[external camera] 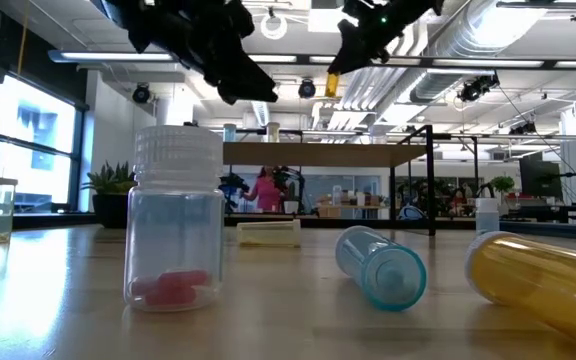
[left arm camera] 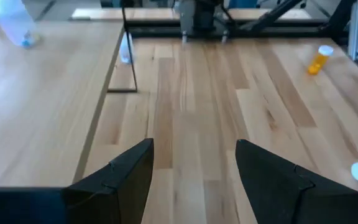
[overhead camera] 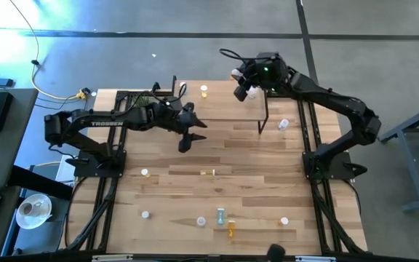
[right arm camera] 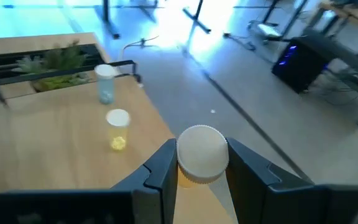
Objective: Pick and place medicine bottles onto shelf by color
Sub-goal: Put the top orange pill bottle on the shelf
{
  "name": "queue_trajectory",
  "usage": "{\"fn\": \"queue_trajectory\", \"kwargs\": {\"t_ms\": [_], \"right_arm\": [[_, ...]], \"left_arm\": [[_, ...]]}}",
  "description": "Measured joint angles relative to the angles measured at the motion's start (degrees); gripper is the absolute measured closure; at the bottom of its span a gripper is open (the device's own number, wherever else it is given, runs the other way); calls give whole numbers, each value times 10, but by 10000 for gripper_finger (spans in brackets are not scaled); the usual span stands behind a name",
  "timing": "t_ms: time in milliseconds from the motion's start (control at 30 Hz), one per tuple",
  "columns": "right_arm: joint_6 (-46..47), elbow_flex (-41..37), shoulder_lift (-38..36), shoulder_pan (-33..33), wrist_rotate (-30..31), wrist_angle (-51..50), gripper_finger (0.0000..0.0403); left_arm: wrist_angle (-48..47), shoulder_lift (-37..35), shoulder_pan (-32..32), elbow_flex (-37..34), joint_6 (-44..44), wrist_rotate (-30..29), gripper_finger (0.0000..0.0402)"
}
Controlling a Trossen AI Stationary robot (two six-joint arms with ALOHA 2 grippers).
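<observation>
Shelf [right arm camera: 55, 143] — white-capped bottle [right arm camera: 202, 155] between right fingers [right arm camera: 253, 171]

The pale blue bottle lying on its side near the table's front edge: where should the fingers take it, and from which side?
Take the pale blue bottle at mid-body, from straight above, fingers closing across its length. It lies flat, so its cap offers no hold from above.

pale matt wood plank table [overhead camera: 253, 156], clear glossy plastic bottle [external camera: 176, 222] with ribbed cap, matt black gripper fingers [left arm camera: 126, 177], smooth white cap [right arm camera: 202, 151]
</observation>
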Motion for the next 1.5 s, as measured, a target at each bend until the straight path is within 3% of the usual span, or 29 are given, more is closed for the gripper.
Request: {"fn": "queue_trajectory", "kwargs": {"t_ms": [133, 267, 600, 1500], "right_arm": [[9, 34, 38, 0, -32, -28, 304], [9, 39, 62, -1, -32, -45, 304], [21, 38, 116, 0, -36, -54, 304], [27, 37, 138, -3, -25, -100, 296]], "left_arm": [[12, 8, 3, -11, -16, 12, 186], [78, -1, 11, -71, -39, 54, 186], [193, -31, 49, -172, -73, 52, 186], [201, -31, 52, -174, -75, 52, 186]]}}
